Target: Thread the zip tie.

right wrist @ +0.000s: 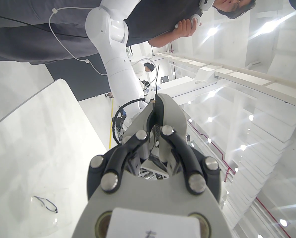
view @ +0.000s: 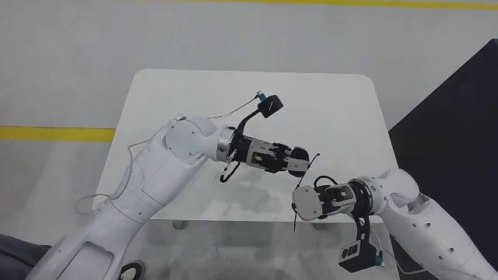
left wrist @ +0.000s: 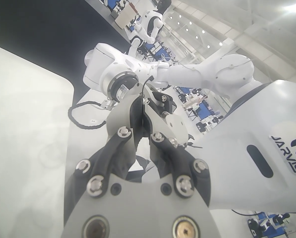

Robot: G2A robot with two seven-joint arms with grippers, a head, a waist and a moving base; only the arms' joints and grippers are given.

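Over a white surface [view: 327,101], two robot arms hold a black zip tie [left wrist: 145,87] up for threading.

At left, the left tool [view: 299,160] is clenched on the end bearing the small head [left wrist: 151,78], which pokes out past its fingertips. Just beside it and nearer the robot, the right tool [view: 300,202] is clenched on the ribbed strap, its thin tail [right wrist: 158,73] standing clear beyond the tips. Head and tail look close but unjoined; the tail's long axis likely needs turning toward the head.
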